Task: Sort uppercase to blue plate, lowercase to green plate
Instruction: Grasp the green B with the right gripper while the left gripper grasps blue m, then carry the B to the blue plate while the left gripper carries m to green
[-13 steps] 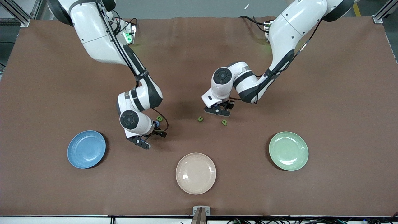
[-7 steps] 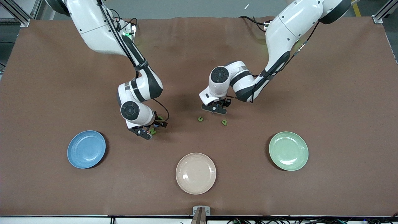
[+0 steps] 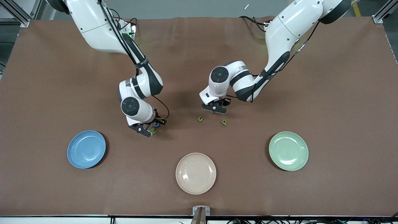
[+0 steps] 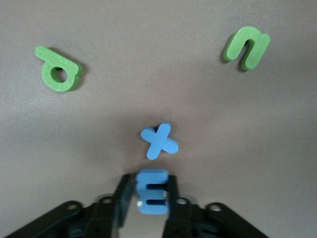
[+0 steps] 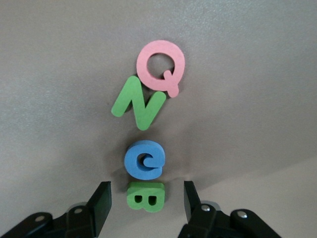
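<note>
Zero of eight letters plated; all three plates bare.

Left claw [image 4: 148, 186]: closed on the blue m [image 4: 152, 197], one finger on each flank. Low over the middle of the surface [image 3: 342, 93]; cannot tell whether the m has left it. Just ahead of the fingertips lies the blue x [image 4: 159, 141], flat and apart from the m. Farther out lie the green p [image 4: 59, 74] and green u [image 4: 246, 47], well apart from each other and nearer the front-camera edge than the claw.

Right claw [image 5: 147, 193]: fingers spread wide, straddling the green B [image 5: 145, 198] without touching it. Blue G [image 5: 143, 159] touches the B. Past a small gap lies the green N [image 5: 138, 101], with the pink capital [image 5: 161, 67] overlapping its end; that one reads as a Q. The cluster sits mid-surface, toward the right arm's end.

Blue plate [image 3: 86, 149] sits by the front-camera edge toward the right arm's end, green plate [image 3: 288, 151] by the same edge toward the left arm's end, beige plate [image 3: 196, 173] between them.

Judgement: sorting has barely begun. First lowercase pick is gripped, first uppercase pick is lined up but not closed. All eight carries remain.
</note>
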Motion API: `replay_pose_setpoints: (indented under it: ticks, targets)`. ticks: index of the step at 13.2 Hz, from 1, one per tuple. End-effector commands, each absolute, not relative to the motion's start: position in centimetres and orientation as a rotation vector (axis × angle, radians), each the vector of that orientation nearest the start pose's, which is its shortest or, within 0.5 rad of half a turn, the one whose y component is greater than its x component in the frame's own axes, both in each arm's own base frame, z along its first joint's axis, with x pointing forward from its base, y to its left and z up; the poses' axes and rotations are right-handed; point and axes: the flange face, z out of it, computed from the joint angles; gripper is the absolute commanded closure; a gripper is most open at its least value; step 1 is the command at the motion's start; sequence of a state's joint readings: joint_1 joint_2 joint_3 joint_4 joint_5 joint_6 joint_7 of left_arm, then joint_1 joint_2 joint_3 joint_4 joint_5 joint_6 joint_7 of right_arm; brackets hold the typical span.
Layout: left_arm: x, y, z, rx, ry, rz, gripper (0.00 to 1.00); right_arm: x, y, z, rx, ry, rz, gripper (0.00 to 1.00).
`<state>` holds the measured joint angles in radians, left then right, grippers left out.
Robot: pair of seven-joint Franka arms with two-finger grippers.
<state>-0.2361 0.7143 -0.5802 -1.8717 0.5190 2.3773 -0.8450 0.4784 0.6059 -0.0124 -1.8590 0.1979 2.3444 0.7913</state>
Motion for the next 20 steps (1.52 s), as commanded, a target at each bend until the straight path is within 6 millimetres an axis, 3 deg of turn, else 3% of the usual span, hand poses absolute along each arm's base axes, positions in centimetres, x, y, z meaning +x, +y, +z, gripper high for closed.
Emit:
replay_pose_setpoints:
  ticks: [1,6,9,12,14,15,16,18,20]
  targets:
    - [45.6,-42.6,21.0,-3.081,0.267,0.000,0.92,54.6,29.2,18.3,-2.990,0.719,0.265,0.40]
    - [51.5,-34.3,26.4,-2.975,0.032,-0.031,0.95,54.4,29.2,18.1,-2.991,0.714,0.260,0.51]
    - [55.9,-28.6,27.5,-2.985,0.002,-0.038,0.94,54.3,29.1,17.9,-2.997,0.695,0.265,0.63]
    - [60.4,-22.9,28.8,-3.010,-0.063,-0.068,0.92,54.3,29.2,18.1,-3.000,0.685,0.269,0.83]
    - [63.3,-19.6,28.2,-3.037,-0.108,-0.060,0.92,54.9,29.0,19.3,-2.997,0.668,0.267,0.90]
    - [64.7,-18.3,27.6,-3.048,-0.112,-0.060,0.92,55.7,28.8,20.9,-2.992,0.657,0.274,0.91]
    - [65.9,-17.1,26.9,-3.058,-0.117,-0.055,0.92,57.0,28.0,22.2,-2.989,0.645,0.285,0.91]
    - [67.8,-13.3,25.2,-3.062,-0.123,-0.036,0.88,60.1,23.7,24.1,-2.984,0.557,0.293,0.91]
    - [68.6,-10.0,23.9,-3.038,-0.083,-0.025,0.71,62.6,17.9,24.8,-2.989,0.416,0.254,0.91]
